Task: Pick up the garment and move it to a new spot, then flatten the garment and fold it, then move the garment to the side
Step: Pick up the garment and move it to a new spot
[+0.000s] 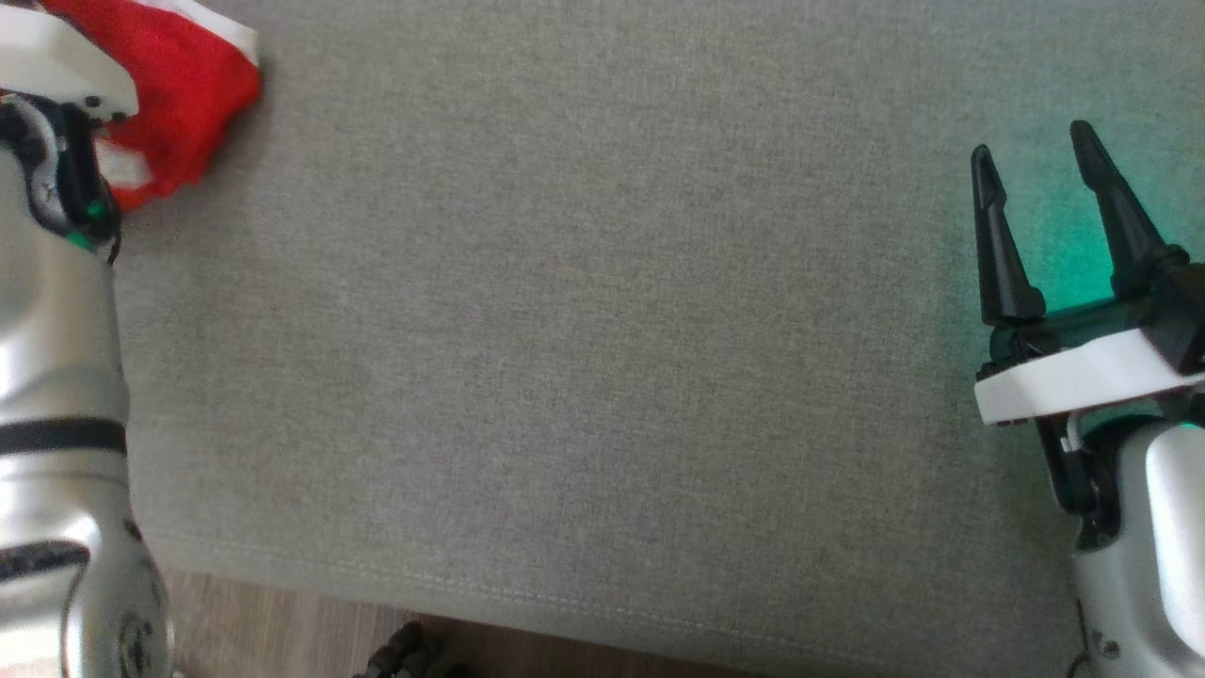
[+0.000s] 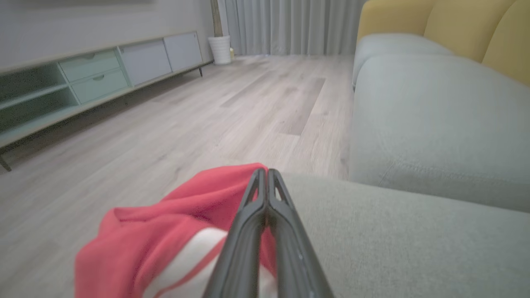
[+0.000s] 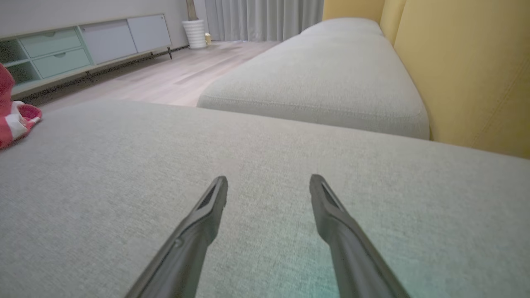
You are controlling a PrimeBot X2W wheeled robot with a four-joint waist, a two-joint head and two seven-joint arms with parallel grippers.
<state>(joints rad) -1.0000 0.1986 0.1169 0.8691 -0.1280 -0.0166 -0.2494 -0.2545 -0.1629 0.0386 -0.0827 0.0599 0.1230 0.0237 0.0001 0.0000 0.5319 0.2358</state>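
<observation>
Lying bunched at the sofa cushion's (image 1: 602, 330) left edge, one red-and-white garment (image 1: 188, 85) sits under the left gripper's (image 2: 268, 171) two closed fingers (image 2: 248, 231), while the single right gripper (image 1: 1031, 139) hovers wide open, well apart.

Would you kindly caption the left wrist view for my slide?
The left gripper shut on the red-and-white garment at the edge of a grey cushion.

Grey fabric sofa cushion (image 1: 602, 330), red-and-white garment (image 1: 179, 85) bunched at its far left edge
</observation>
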